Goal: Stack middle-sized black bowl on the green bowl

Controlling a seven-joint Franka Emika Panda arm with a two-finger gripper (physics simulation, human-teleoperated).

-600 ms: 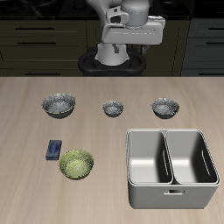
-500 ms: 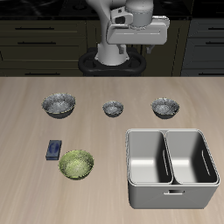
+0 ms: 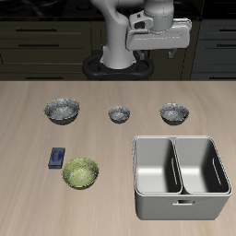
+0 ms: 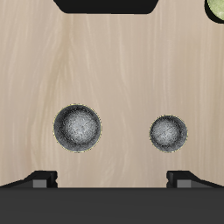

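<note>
Bare wood (image 3: 28,198) runs wide around the bowls, and most of the open room lies along the front edge at the lower left of the frame and in the strip between the row of bowls and the table's back edge. The gripper (image 3: 158,59) hangs high over that back edge, at the upper right of the frame, well clear of everything on the table. In the wrist view its jaws stand wide apart and nothing sits between the gripper (image 4: 114,179) fingertips (image 4: 44,178).

The middle-sized black bowl (image 3: 173,112) sits upright in the back row, toward the right of the frame, just behind the twin-compartment metal bin (image 3: 182,140) but apart from it. The smallest dark bowl (image 3: 119,114) stands mid-row and the widest dark bowl (image 3: 62,111) at the row's other end, each well apart from its neighbour. The green bowl (image 3: 80,172) rests nearer the front edge, at lower left, with a small blue block (image 3: 57,158) just beside it.

In the wrist view the middle-sized black bowl (image 4: 78,128) and the smallest dark bowl (image 4: 167,131) show whole, while the green bowl (image 4: 216,7) is cut off to a sliver by the frame edge. A dark shape (image 4: 106,4) is likewise cut off, and I cannot tell what it is.
</note>
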